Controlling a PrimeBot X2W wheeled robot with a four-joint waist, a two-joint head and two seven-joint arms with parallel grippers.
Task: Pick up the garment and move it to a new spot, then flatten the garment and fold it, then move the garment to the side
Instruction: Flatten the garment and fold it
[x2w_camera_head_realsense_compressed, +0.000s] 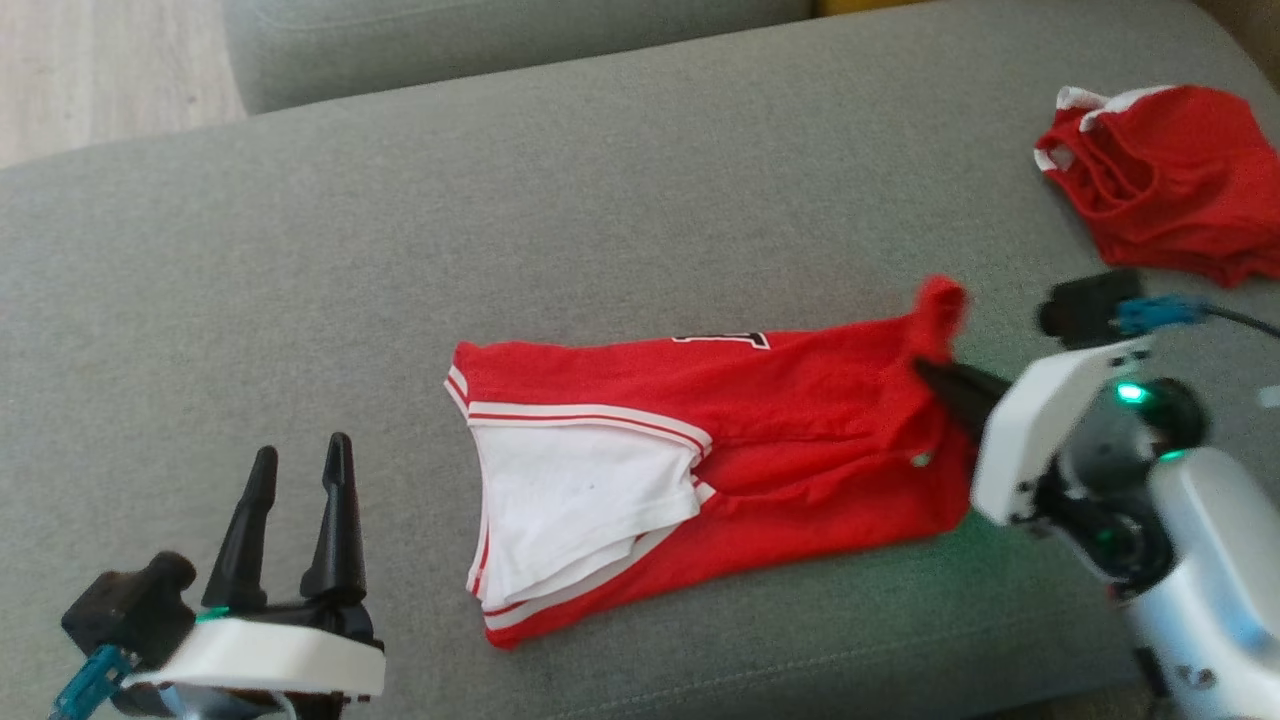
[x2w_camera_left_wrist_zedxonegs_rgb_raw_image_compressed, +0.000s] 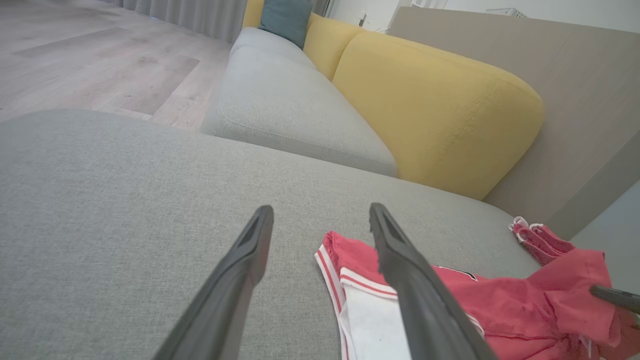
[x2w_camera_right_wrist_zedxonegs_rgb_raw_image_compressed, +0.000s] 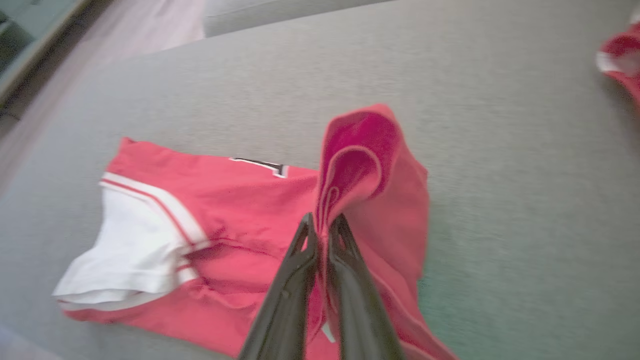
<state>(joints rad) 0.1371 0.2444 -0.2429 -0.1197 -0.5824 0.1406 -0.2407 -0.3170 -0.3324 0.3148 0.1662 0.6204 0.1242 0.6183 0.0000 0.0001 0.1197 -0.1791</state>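
The garment (x2w_camera_head_realsense_compressed: 790, 440) is a red jersey with white trim and a white panel, lying partly folded on the grey sofa cushion (x2w_camera_head_realsense_compressed: 600, 200). My right gripper (x2w_camera_head_realsense_compressed: 935, 378) is shut on the jersey's right edge, and that edge stands lifted in a fold above the cushion. In the right wrist view the garment (x2w_camera_right_wrist_zedxonegs_rgb_raw_image_compressed: 250, 210) bunches up between the closed fingers of my right gripper (x2w_camera_right_wrist_zedxonegs_rgb_raw_image_compressed: 324, 222). My left gripper (x2w_camera_head_realsense_compressed: 300, 465) stands open over the cushion, left of the jersey and apart from it. In the left wrist view my left gripper (x2w_camera_left_wrist_zedxonegs_rgb_raw_image_compressed: 320, 215) is open with the garment (x2w_camera_left_wrist_zedxonegs_rgb_raw_image_compressed: 505, 305) to its right.
A second red garment (x2w_camera_head_realsense_compressed: 1160, 175) lies bunched at the cushion's far right. Another grey seat (x2w_camera_left_wrist_zedxonegs_rgb_raw_image_compressed: 295, 110) and a yellow backrest (x2w_camera_left_wrist_zedxonegs_rgb_raw_image_compressed: 440, 105) lie beyond the cushion. Wooden floor (x2w_camera_left_wrist_zedxonegs_rgb_raw_image_compressed: 100, 60) shows to the left.
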